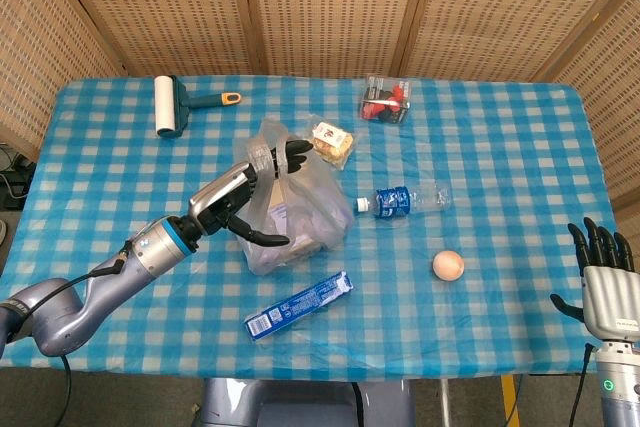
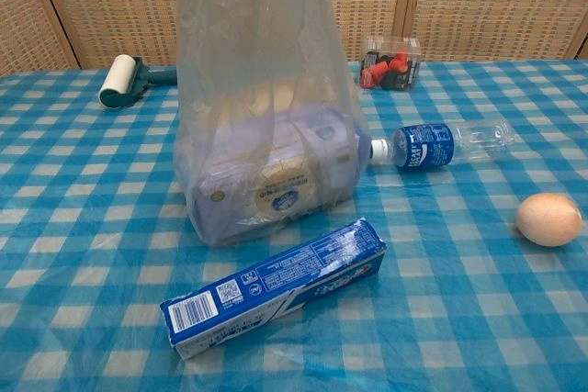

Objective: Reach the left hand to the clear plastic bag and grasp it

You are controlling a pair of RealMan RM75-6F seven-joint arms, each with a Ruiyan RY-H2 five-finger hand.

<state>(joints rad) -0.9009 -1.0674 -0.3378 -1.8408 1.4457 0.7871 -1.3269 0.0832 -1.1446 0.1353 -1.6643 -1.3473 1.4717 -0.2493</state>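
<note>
Now, over at ten o'clock on the bench (image 1: 90, 167) lies a lint roller (image 1: 170, 105), far from the job. Next comes the left hand (image 1: 240, 205). It is at the top of the clear plastic bag (image 1: 295, 202), with its fingers (image 1: 290, 155) through the bag's handle loops. I think it goes for the top because that is where the thin plastic gathers and is easy to pinch. I cannot tell if it has a real hold yet; the fingers look apart. The bag stands in the middle of the bench, tall and upright, likely because the boxes inside hold it up. Just below it, at six o'clock, lies a blue box (image 1: 299, 304). A bottle (image 1: 403, 201) lies on its side at three o'clock from the bag, then an egg (image 1: 448, 265). Last, the right hand (image 1: 604, 282) waits over the bench edge at four o'clock, fingers spread, holding nothing.
</note>
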